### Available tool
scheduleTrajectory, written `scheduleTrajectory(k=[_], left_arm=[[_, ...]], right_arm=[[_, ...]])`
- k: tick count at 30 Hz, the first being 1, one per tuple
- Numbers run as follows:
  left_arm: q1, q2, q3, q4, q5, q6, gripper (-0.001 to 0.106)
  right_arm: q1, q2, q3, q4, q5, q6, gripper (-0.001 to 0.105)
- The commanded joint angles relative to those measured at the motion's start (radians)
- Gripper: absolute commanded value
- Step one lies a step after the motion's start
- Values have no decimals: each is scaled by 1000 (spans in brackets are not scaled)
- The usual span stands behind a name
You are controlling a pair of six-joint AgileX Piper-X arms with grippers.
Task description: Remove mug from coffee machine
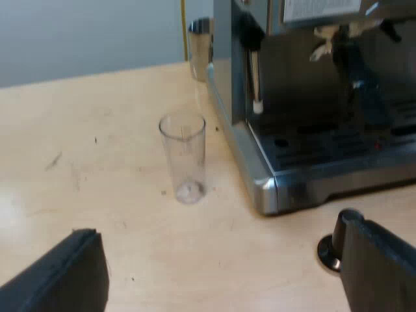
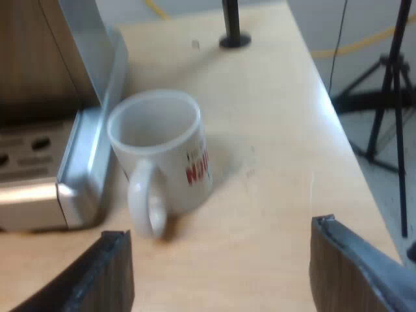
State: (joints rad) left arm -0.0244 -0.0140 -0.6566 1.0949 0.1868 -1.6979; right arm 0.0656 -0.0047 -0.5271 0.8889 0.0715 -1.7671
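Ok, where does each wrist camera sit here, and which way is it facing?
Left wrist view: rides the left arm, looking down across the table at the measuring glass beside the front of the espresso machine; the left gripper, open, frames it.
Right wrist view: rides the right arm, looking down at the mug on the table by the machine's corner; the right gripper, open, is short of it.
Shared: the espresso machine and the table.
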Motion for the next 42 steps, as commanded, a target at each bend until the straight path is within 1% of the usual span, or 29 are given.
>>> scheduleTrajectory(k=[1,4,10,11,15,16,17,19,42], left_arm=[[1,-39,17,-8,-11,-11,87],[1,-39,38,-8,-11,-11,87],[1,-39,56,-22,-11,-11,87],[1,-37,90,-37,-1,-11,87],[1,-37,109,-37,30,-11,87],[1,-37,118,-21,47,-11,87],[1,-37,119,-22,62,-11,87],[1,-37,118,-22,66,-11,87],[1,-37,118,-22,72,-11,87]], right_arm=[[-4,-49,5,36,-9,-8,59],[-4,-49,13,61,-17,-8,59],[-4,-49,35,77,-32,-8,59],[-4,-49,36,75,-32,-8,59],[-4,-49,36,75,-32,-8,59],[-4,-49,36,75,-32,-8,59],[-4,-49,36,75,-32,-5,59],[-4,-49,36,75,-32,0,59],[-4,-49,36,75,-30,7,59]])
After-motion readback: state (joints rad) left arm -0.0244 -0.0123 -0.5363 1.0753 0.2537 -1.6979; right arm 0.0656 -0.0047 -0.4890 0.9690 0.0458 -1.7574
